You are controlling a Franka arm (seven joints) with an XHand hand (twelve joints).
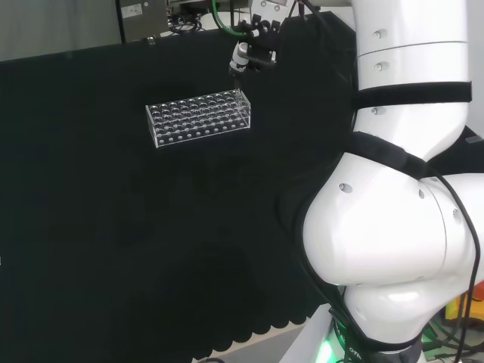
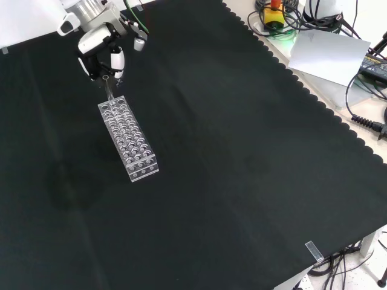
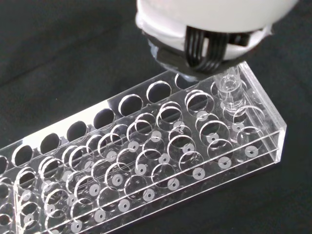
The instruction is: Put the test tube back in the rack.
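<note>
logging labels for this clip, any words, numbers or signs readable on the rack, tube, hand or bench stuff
None can be read.
Rack: clear plastic, no print or numbers by its holes.
Test tube: clear, no label or marks seen.
Hand: no legible marking.
Grey sheet at the bench's far corner in the front view: looks blank.
Box beside it: any print too small to read.

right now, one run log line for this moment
hand: holding test tube | tube: upright, tip over end holes of clear rack | seated: cannot tell
</note>
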